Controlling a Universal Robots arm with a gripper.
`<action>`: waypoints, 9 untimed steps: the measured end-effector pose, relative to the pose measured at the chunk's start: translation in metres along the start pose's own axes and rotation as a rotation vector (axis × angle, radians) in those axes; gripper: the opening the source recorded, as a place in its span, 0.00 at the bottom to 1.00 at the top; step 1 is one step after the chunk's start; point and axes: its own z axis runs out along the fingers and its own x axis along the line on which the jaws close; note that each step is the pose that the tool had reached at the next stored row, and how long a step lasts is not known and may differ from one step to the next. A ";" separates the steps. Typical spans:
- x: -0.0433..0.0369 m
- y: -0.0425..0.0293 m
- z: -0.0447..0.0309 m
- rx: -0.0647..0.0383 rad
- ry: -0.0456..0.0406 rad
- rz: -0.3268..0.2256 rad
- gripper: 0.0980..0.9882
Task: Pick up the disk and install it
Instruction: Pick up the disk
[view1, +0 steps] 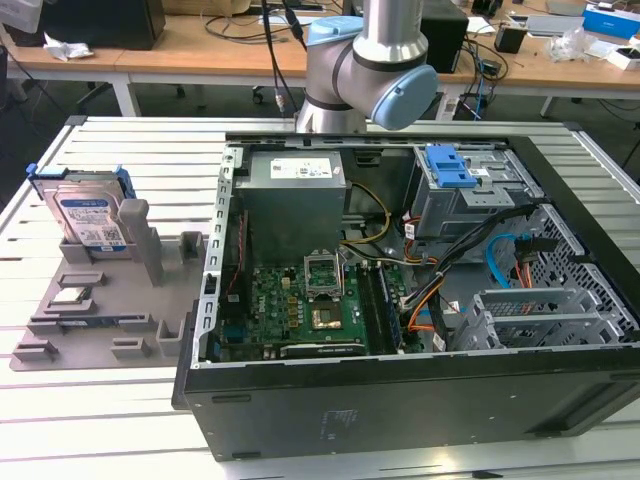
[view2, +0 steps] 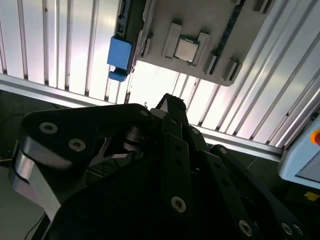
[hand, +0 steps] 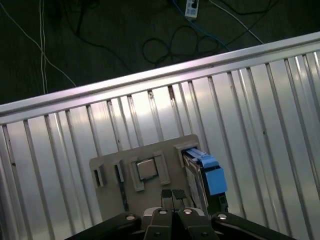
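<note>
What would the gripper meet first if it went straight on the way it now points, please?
Likely the grey holder tray, between the square chip and the disk; the gripper is some way off, so depth is uncertain.

Bright light, strong glare on slatted table (view2: 65, 50)

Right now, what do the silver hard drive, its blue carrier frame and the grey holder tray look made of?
The flat silver hard drive: metal casing, dull sheen, with a glossy white-and-blue label. The bright blue carrier frame: probably moulded plastic, uniform colour, slight shine. The grey holder tray: likely plastic, matte, even grey without glints.
</note>
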 end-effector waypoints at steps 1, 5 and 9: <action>0.0000 0.0000 0.0000 0.000 0.0004 -0.009 0.01; 0.0000 0.0000 0.0000 -0.001 0.0028 -0.063 0.01; 0.0000 0.0000 0.0000 -0.002 0.0041 -0.090 0.01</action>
